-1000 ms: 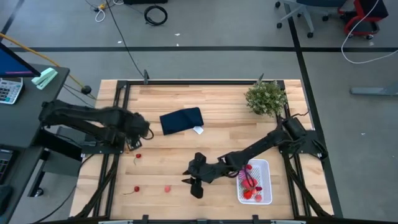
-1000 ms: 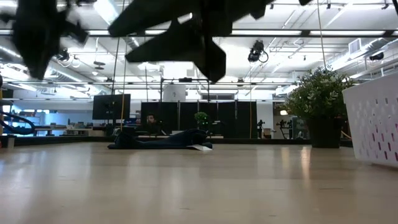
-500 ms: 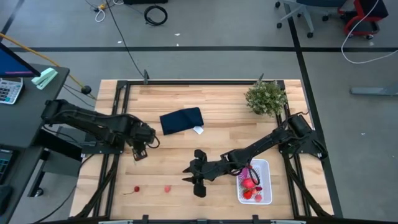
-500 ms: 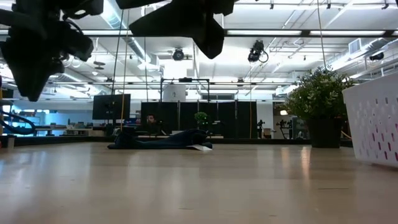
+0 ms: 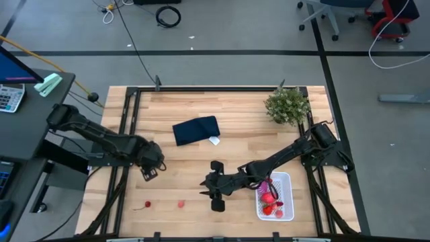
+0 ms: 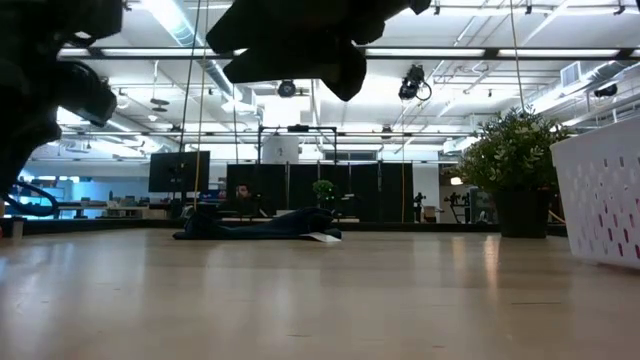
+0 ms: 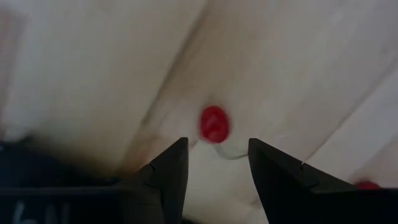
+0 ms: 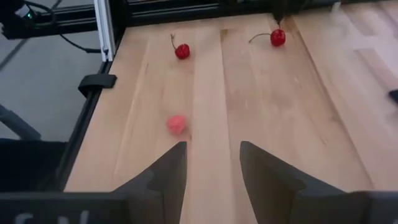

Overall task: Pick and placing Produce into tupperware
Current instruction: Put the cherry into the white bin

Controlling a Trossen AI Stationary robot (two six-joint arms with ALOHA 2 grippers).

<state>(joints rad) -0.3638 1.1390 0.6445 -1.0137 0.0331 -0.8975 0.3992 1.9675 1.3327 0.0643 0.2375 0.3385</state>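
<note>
- At the left of the high view, we see the left end effector [image 5: 152,171] hanging over the left part of the wooden surface [image 5: 235,134]. Its wrist view looks straight down on a small red cherry [image 7: 214,123], which sits just ahead of the gap between its parted, empty fingers.
- We judge that this arm is lining up on that cherry, and that the grasp itself is not yet made.
- Lower left in the high view, a second cherry [image 5: 148,204] and a pink bit [image 5: 181,203] lie loose on the surface, near each other and well apart from the tupperware.
- In the middle of the frame, the right end effector [image 5: 213,191] reaches leftward, away from the tupperware. Its fingers stand open with nothing between them, and its wrist view faces the loose pieces.
- At the lower right, the tupperware [image 5: 287,177] is a white container already holding several red pieces [image 5: 271,202]. We cannot count them exactly.
- So we judge the task partly done: some produce is in, and at least three small pieces are left on the surface.
- The dark cloth [image 5: 195,130] in the upper middle and the green plant [image 5: 287,105] at the upper right play no part.
</note>
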